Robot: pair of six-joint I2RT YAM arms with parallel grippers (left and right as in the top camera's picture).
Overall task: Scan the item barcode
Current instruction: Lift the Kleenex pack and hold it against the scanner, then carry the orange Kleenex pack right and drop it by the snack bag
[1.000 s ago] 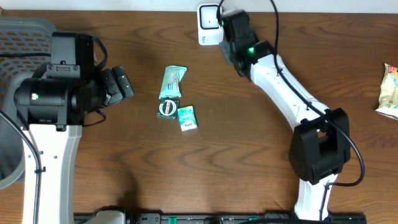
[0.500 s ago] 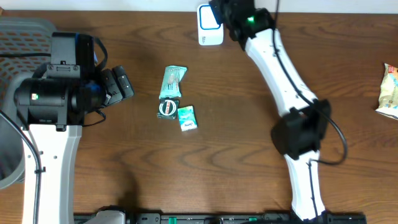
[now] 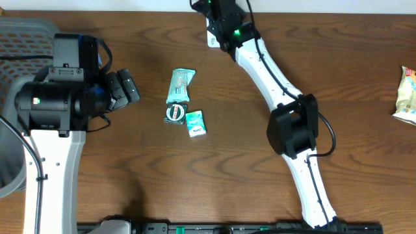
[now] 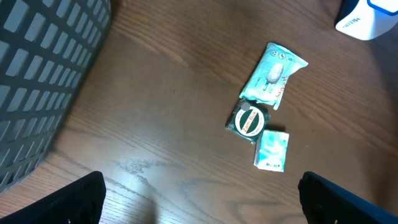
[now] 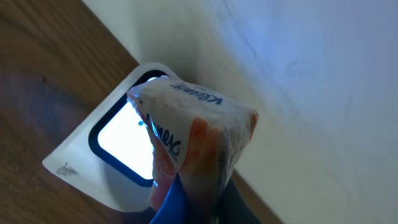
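where the right gripper (image 5: 196, 200) is clamped on its lower end, a white and orange tissue pack (image 5: 196, 134) hangs right in front of the lit window of a white scanner (image 5: 74, 158) at the far edge of the wooden table (image 5: 37, 81). the pack rises from the fingers, its long axis seemingly running away from the gripper. its printed left face turns toward the glowing window; whether pack and window touch cannot be told. no barcode shows on the faces in view, so the pack may need a small turn in front of the window. in the overhead view the right arm (image 3: 266, 68) reaches to the far edge and hides most of the scanner. the left gripper (image 3: 127, 89) is spread wide and holds nothing, hovering well apart on the left side, near a grey basket (image 3: 26, 32). between the arms lie a green packet (image 3: 180, 86), a small dark square packet with a round label (image 3: 174, 113) and a small teal pack (image 3: 195, 123). a snack bag (image 3: 406, 94) sits at the right edge.
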